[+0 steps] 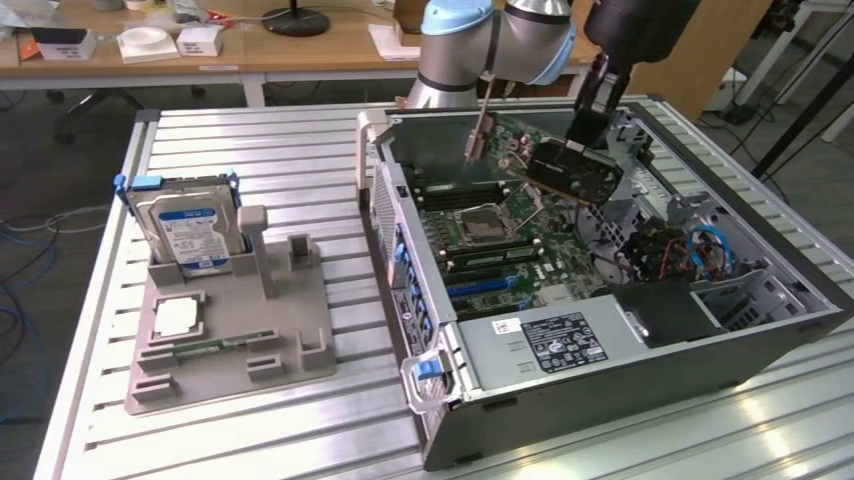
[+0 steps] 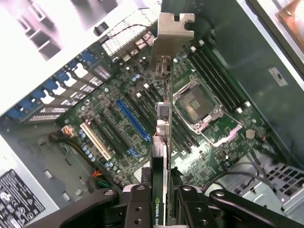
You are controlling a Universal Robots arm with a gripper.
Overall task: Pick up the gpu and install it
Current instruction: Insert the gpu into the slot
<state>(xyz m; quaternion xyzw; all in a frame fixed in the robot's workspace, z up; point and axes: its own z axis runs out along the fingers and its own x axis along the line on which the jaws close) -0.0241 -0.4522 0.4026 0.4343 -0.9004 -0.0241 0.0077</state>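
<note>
Exterior view: you see the end effector (image 1: 585, 140) gripping the gpu (image 1: 574, 172), which hangs tilted above the motherboard (image 1: 494, 240) inside the open computer case (image 1: 641, 400). Wrist view: the gpu (image 2: 162, 137) stands edge-on, clamped between the fingers (image 2: 137, 204).

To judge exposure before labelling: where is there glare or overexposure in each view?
Exterior view: glare patches on the ribbed silver metal table, toward that view's right. Wrist view: the grey computer case's wall is washed out white, and the silver bracket of the flat green gpu card shines.
</note>
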